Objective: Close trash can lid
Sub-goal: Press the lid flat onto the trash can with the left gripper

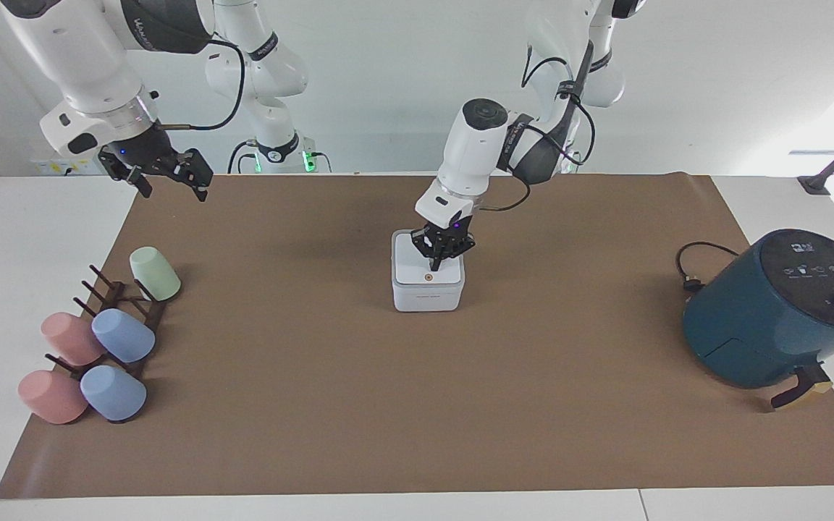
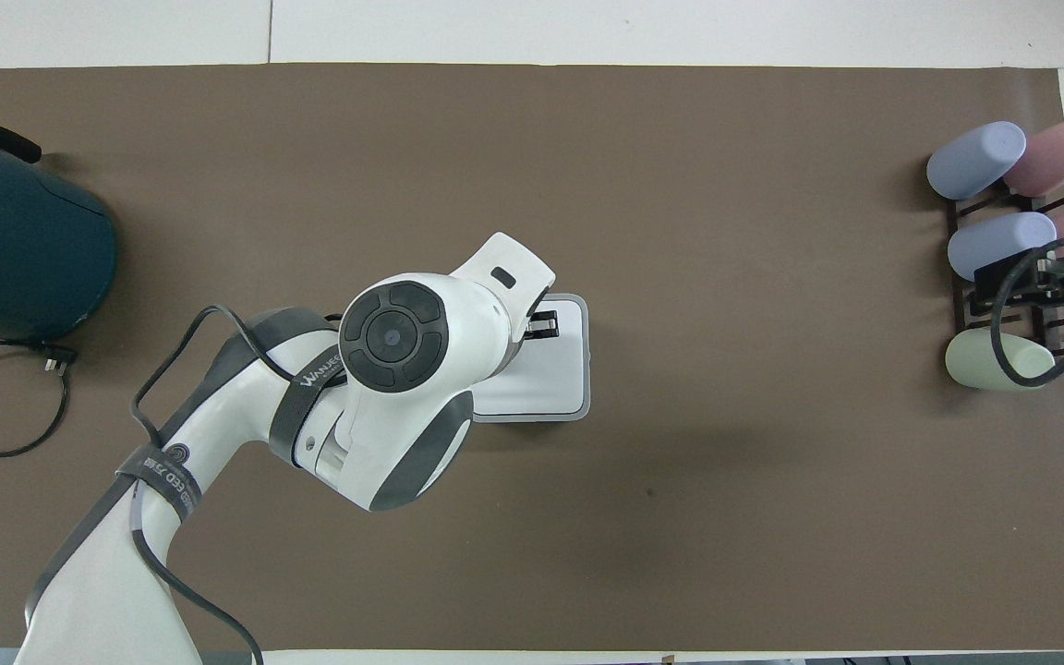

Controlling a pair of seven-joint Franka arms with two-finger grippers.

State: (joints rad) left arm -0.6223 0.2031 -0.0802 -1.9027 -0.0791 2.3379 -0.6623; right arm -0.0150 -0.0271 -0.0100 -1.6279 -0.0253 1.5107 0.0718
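The small white trash can [image 1: 428, 295] stands on the brown mat at the table's middle; it also shows in the overhead view [image 2: 558, 414], partly under the left arm. Its lid [image 1: 423, 271] lies flat on top, the orange-ringed dot facing up. My left gripper [image 1: 437, 265] has its fingers shut, with the tips down on the lid by the dot. In the overhead view the left gripper [image 2: 544, 323] peeks out over the lid [image 2: 555, 369]. My right gripper [image 1: 169, 179] is open and waits in the air over the mat's edge at the right arm's end.
A dark-teal air fryer [image 1: 779, 307] with its cord stands at the left arm's end. A rack of pastel cups [image 1: 102, 340] stands at the right arm's end. The brown mat [image 1: 417, 405] covers most of the table.
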